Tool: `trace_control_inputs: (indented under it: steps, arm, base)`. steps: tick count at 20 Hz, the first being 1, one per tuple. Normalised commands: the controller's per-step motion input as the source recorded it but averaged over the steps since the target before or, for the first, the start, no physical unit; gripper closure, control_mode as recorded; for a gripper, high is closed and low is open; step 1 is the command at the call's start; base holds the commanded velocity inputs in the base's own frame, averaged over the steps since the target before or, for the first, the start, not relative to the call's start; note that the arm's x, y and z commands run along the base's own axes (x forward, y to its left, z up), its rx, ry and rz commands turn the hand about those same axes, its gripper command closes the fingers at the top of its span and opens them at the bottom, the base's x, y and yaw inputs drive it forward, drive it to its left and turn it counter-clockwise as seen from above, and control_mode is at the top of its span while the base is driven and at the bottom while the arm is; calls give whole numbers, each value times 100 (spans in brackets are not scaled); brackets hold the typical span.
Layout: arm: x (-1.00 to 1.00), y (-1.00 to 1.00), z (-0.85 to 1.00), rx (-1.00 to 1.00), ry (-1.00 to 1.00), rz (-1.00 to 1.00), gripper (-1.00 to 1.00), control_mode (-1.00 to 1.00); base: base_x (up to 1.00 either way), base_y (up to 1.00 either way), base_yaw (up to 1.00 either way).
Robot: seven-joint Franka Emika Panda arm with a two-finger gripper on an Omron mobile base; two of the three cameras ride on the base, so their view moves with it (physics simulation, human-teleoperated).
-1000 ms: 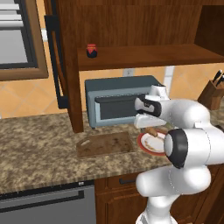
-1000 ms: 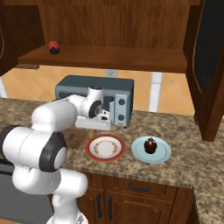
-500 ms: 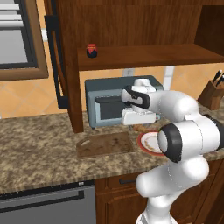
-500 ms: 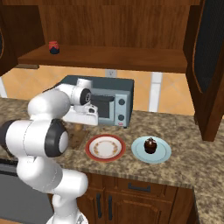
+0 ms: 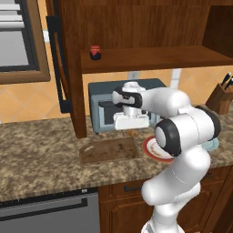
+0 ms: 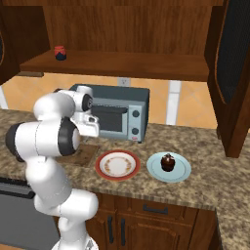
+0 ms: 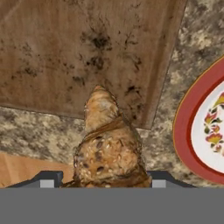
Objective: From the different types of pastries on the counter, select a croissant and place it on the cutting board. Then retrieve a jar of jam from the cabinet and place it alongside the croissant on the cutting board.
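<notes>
Your pincer (image 7: 103, 179) is pinching the one croissant (image 7: 107, 146): in the hand view the pastry sits between the two dark finger tips (image 7: 47, 178), its pointed end reaching away from them. Directly beneath the pincer lies the near corner of the single cutting board (image 7: 83, 52), with a strip of speckled worktop (image 7: 39, 131) showing under the croissant's near half. To one side of the pincer, just past the board's edge, you see one red-rimmed plate (image 7: 199, 131) with a patterned white centre.

From the left base view, the pincer (image 5: 132, 129) hangs above the worktop (image 5: 41, 159) at the board's (image 5: 109, 149) right end, the red-rimmed plate (image 5: 152, 148) just beyond it. Farther from the pincer on that side, in the right base view, sits one pale blue plate (image 6: 168, 167) carrying one round dark pastry (image 6: 167, 161). Behind the pincer stands one grey toaster oven (image 6: 114, 111). Above and well apart from the pincer, one jar of jam (image 5: 94, 52) stands upright on the shelf of the open cabinet (image 5: 136, 27).
</notes>
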Motion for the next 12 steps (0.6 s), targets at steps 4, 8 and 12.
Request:
trace_control_inputs:
  steps: [4,8,12]
  arm:
    - [22,28,-9,-2,0,0,100,-100]
    - [10,16,-10,-1,-12,0,100,-100]
    - [5,2,-14,0,-17,0,100,-100]
  base:
    - [0,0,0]
    - [0,0,0]
    - [0,0,0]
